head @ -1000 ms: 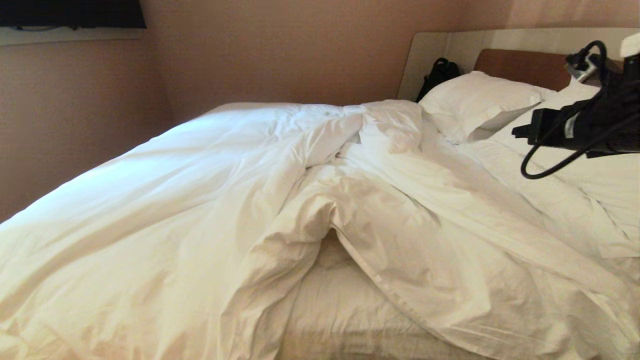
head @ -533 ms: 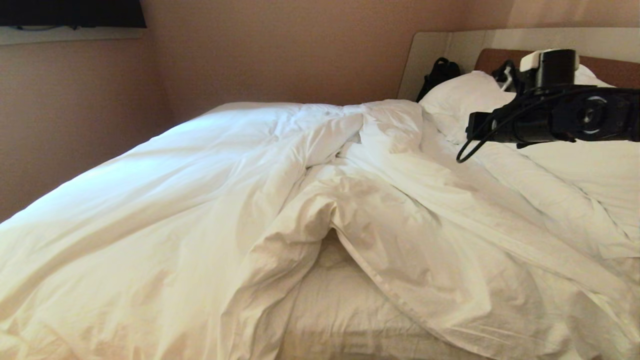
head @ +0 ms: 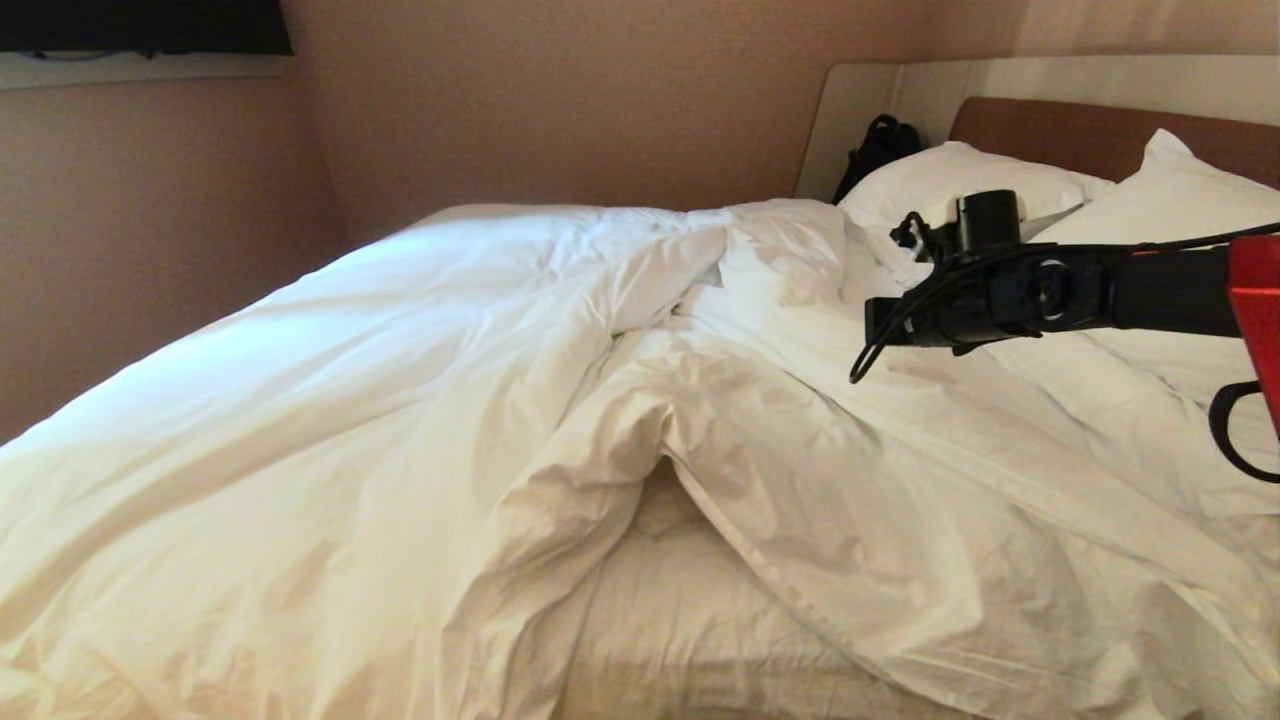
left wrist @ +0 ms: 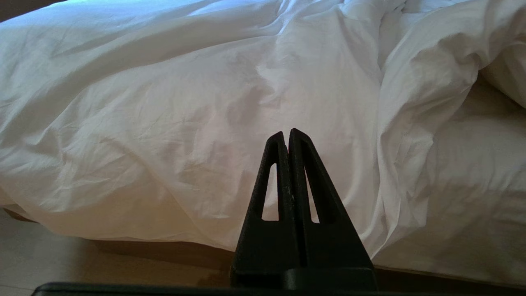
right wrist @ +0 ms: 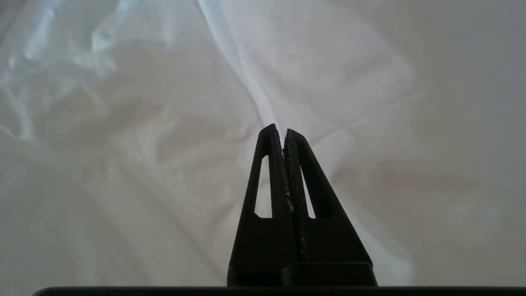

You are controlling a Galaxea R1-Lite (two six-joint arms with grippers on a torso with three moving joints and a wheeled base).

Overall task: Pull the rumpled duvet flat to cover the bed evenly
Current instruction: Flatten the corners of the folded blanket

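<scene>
The right gripper [right wrist: 283,130], fingers pressed together and empty, hangs above the rumpled duvet [head: 420,400] near the 2 pillows [head: 960,180]; the left gripper [left wrist: 287,132], fingers together, faces the bed's [left wrist: 164,248] near edge.

Your right arm [head: 1120,290] reaches in level from the right side, wrist stretched out straight, with the right claw [right wrist: 283,132] pressed closed and holding nothing. Your left claw [left wrist: 287,133] is closed too, empty, pointing forward and low.
</scene>
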